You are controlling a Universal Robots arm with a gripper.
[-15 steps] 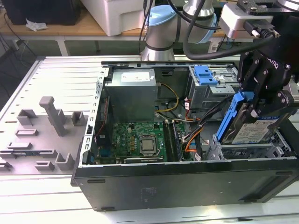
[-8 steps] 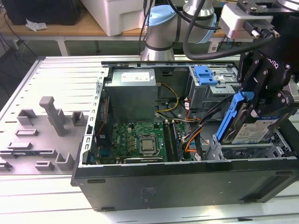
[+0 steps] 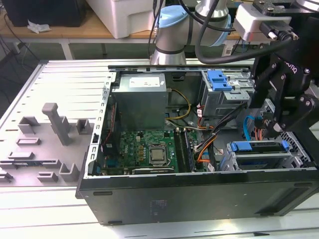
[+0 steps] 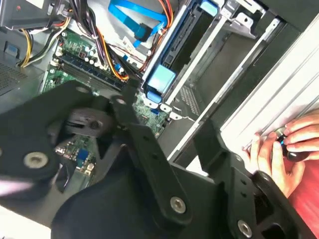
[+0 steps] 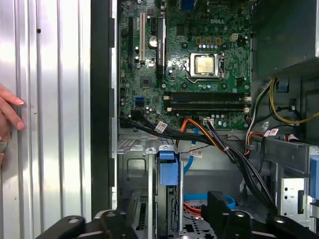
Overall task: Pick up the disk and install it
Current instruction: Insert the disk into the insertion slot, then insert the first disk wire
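Ribbed aluminium worktop carries an open black computer case lying on its side. Grey plastic fixtures stand outside the case, on the exterior view's left.

Inside the case, the green motherboard lies flat on the floor, with the grey power-supply box just beside it. The disk stands on edge in the metal drive cage at the case's near corner on the exterior view's right, with its blue carrier rail uppermost. A bare blue latch piece sits on another cage against the case's far wall. Bundled black and orange cables run across the case from the motherboard toward the drive cage.

The black end effector hangs over that end of the case, above the disk and apart from it. In the first wrist view its fingers are spread wide with nothing gripped, and the disk's blue tab shows below, in the gap between them.

A person's hand is at the worktop just outside the case wall, closed around something small and dark.
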